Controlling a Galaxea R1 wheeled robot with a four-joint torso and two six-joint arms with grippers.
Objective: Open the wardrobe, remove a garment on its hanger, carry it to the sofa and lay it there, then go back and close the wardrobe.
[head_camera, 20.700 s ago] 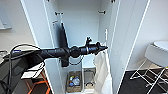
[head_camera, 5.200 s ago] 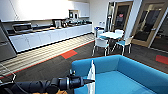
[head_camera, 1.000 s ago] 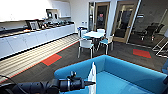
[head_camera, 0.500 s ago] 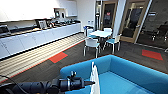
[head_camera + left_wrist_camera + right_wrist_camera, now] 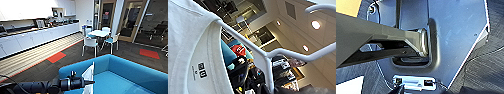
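The blue sofa sits right in front of the robot, its rounded back curving between the robot and the rest of the room. Beyond the sofa a long white kitchen bench runs along the wall, and a small white table with white chairs stands behind the sofa, near the glass doors. Red floor patches lie on the dark carpet between the bench and the sofa. The robot's left arm reaches in toward the sofa's near end, and its left pincer is clenched on the thin white hanger. The white garment hangs from it edge-on, just above the sofa seat by the sofa's back corner. From the left wrist the shirt's collar label shows beside the hanger's shoulder bar. The right pincer is open.
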